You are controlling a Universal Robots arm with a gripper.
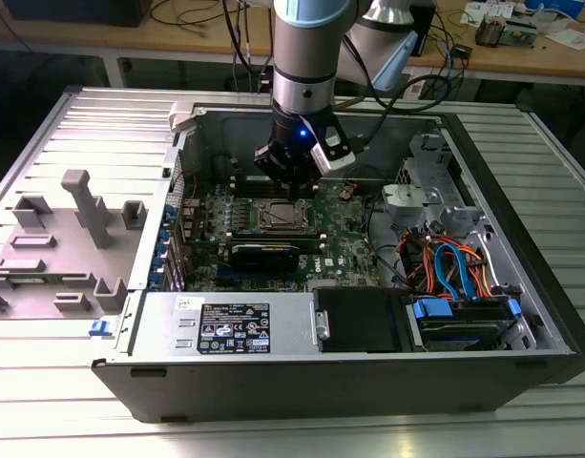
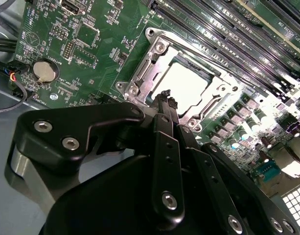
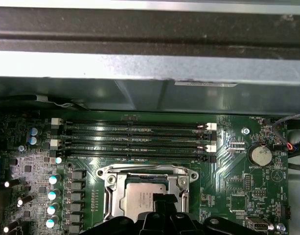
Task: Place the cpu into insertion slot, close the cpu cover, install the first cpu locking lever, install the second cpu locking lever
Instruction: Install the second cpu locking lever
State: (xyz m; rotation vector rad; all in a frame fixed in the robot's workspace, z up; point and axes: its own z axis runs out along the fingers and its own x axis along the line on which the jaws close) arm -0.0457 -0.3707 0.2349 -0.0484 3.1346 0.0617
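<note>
A: How is the cpu (image 2: 186, 85) looking?

B: It is showing a pale silver-grey square top, lying flat inside the insertion slot (image 2: 140, 73) on the green motherboard (image 2: 52, 29). The cpu cover (image 2: 154, 56), a silvery frame with a square window, is lying down around it, so the chip is showing through the window.

A: And the gripper (image 2: 165, 95)?

B: Its black fingers (image 2: 162, 105) are pressing together, clenched on nothing, with the tips hanging just over the slot's edge.

A: Is the first wrist view adding anything?

B: It is showing the cpu (image 3: 142, 198) from the other side, with the four long black memory slots (image 3: 132, 139) running just beside the insertion slot (image 3: 108, 178) and a round coin battery (image 3: 261, 155) lying well apart from it.

A: And the exterior view?

B: It is taking in the whole open computer case (image 1: 521, 296) lying on a slatted metal desk (image 1: 550, 420), the arm (image 1: 309, 57) reaching down into it with the gripper (image 1: 292, 186) above the cpu (image 1: 284, 218), coloured cables (image 1: 454, 267) bunching toward the exterior view's right, and a grey fixture (image 1: 82, 205) standing on the exterior view's left.
</note>
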